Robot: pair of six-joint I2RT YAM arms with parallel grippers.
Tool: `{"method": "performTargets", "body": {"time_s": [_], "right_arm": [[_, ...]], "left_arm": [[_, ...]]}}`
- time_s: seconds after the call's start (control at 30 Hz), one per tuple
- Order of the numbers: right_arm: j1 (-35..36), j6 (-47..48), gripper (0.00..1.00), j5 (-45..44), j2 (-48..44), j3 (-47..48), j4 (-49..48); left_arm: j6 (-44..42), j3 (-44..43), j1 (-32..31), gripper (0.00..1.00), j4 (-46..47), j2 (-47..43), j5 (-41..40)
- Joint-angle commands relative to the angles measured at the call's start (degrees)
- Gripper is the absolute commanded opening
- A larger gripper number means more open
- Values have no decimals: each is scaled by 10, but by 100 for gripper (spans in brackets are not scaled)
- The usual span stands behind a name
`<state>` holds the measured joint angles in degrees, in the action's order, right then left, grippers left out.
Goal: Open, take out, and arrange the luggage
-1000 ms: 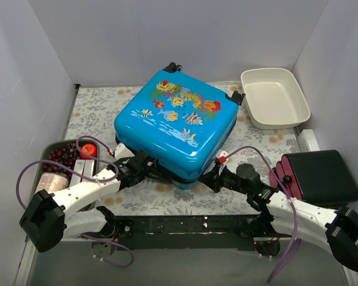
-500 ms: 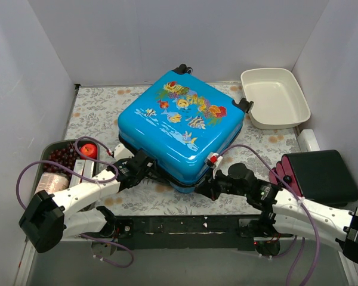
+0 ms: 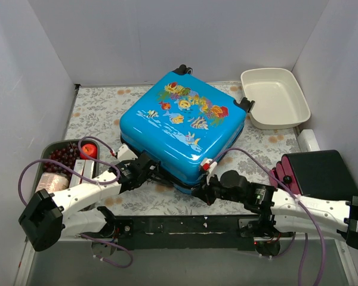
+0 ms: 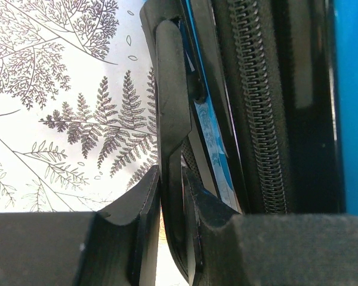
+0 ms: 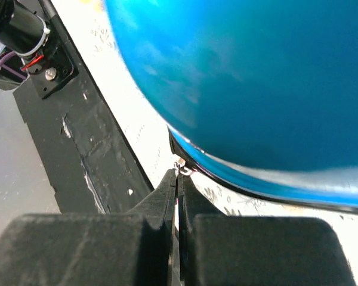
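Observation:
The bright blue fish-print luggage point(image 3: 182, 128) lies flat on the fern-print mat, lid closed, black wheels at its far corners. My left gripper point(image 3: 150, 166) is at its near left side, shut on the black carry handle point(image 4: 170, 119) beside the zip point(image 4: 256, 101). My right gripper point(image 3: 198, 192) is at the near corner, shut on the small metal zipper pull point(image 5: 180, 168) under the blue shell point(image 5: 256, 77).
A white rectangular tub point(image 3: 274, 97) stands at the back right. A flat black case point(image 3: 319, 177) lies at the right. A tray point(image 3: 58, 156) with grapes, a red fruit and packets sits at the left. White walls enclose the table.
My right gripper has slid toward the near side along the luggage's edge with the zipper pull. The luggage has turned and shifted slightly to the right. My left gripper holds its place.

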<state>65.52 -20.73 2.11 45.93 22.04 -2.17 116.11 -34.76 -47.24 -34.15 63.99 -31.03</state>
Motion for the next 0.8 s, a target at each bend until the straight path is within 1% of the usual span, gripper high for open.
{"method": "performTargets", "body": {"time_s": [0.0, 0.03, 0.1, 0.13, 0.2, 0.23, 0.27, 0.3, 0.33, 0.37, 0.4, 0.43, 0.47, 0.5, 0.53, 0.6, 0.63, 0.7, 0.77], "right_arm": [[113, 9, 1, -95, 40, 64, -92], [152, 8, 1, -159, 50, 72, -101], [184, -7, 1, -216, 97, 97, -133], [202, -18, 1, -261, 115, 105, -141], [211, -51, 1, -298, 154, 136, -147], [213, -57, 1, -329, 191, 147, -141], [213, -85, 1, -355, 208, 163, -123], [213, -100, 1, -380, 234, 194, -72], [213, -114, 1, -427, 243, 211, -44], [212, -127, 1, -449, 247, 221, -19], [209, -143, 1, -461, 246, 225, 12], [193, -150, 1, -461, 239, 219, 16], [177, -150, 1, -441, 231, 209, 9], [155, -146, 1, -411, 211, 194, -23], [108, -138, 1, -341, 203, 160, -55], [68, -116, 1, -286, 192, 137, -90], [37, -106, 1, -251, 194, 136, -99], [11, -75, 1, -233, 211, 143, -100], [-17, -49, 1, -209, 223, 154, -93]], "left_arm": [[93, 7, -61, 0, 15, 4, 69], [95, 7, -67, 0, 21, 10, 71], [100, 4, -79, 0, 29, 18, 76], [104, 3, -90, 0, 33, 20, 79], [112, 5, -101, 0, 37, 23, 80], [115, 8, -109, 0, 35, 19, 80], [123, 14, -113, 0, 36, 5, 82], [127, 20, -116, 0, 33, -9, 83], [137, 39, -123, 0, 29, -22, 87], [159, 50, -125, 0, 23, -37, 87], [178, 64, -128, 0, 0, -71, 86], [193, 86, -131, 0, -12, -86, 83], [205, 100, -133, 0, -22, -104, 83], [227, 110, -134, 0, -36, -131, 85], [229, 119, -135, 0, -37, -144, 88], [236, 135, -138, 0, -44, -158, 98], [237, 138, -141, 0, -43, -164, 98], [239, 139, -152, 0, -36, -158, 99], [237, 133, -161, 0, -26, -132, 99]]}}
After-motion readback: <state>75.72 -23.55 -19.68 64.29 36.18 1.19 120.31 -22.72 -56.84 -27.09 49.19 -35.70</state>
